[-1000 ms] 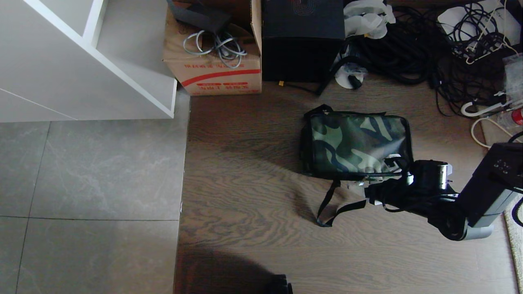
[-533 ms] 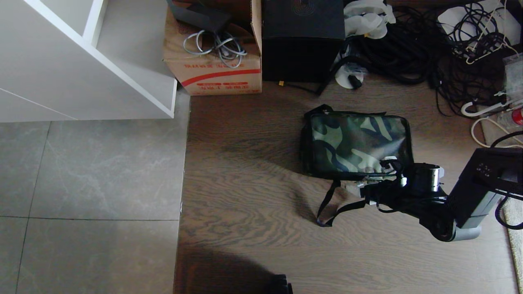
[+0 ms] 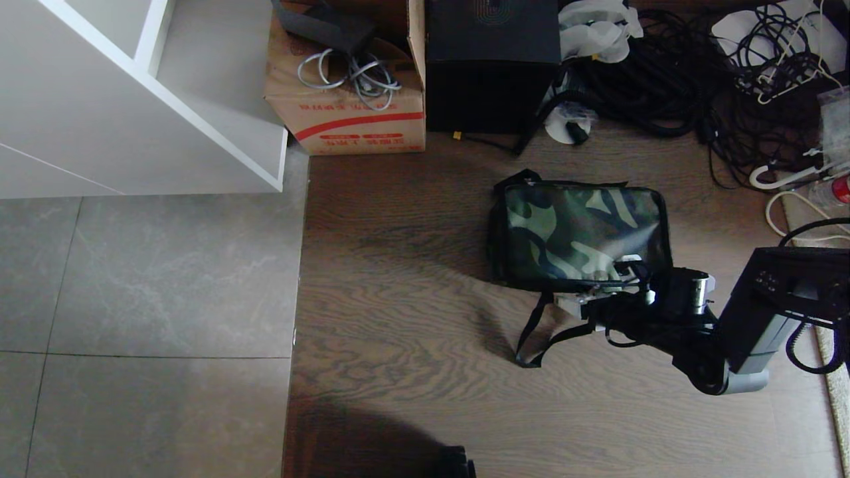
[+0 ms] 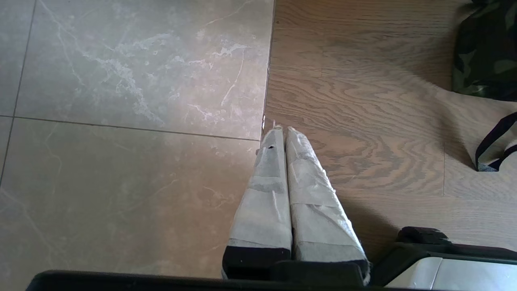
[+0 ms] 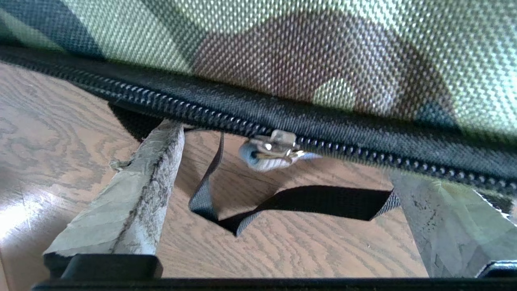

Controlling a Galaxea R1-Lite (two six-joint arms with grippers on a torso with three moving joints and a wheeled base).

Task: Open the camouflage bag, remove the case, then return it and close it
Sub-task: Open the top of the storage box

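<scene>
The camouflage bag [image 3: 578,232] lies zipped shut on the wood floor, and its black strap [image 3: 531,338] trails toward me. My right gripper [image 3: 584,311] is low at the bag's near edge, close to its right corner. In the right wrist view the gripper [image 5: 282,157] is open. The metal zipper pull [image 5: 270,153] hangs from the black zipper between the taped fingers [image 5: 121,210], touching neither. The strap [image 5: 307,200] lies on the floor below it. My left gripper [image 4: 280,131] is shut and empty, parked over the seam between tile and wood. The case is hidden.
A brown cardboard box [image 3: 345,99] and a tall black cube box [image 3: 491,66] stand behind the bag. Tangled cables [image 3: 697,79] fill the back right. A white cabinet [image 3: 133,99] is at the left and a rug edge [image 3: 838,372] at the far right.
My right arm has shifted left along the bag's near edge, bringing the open gripper further toward the strap. The bag and the left arm have not moved.
</scene>
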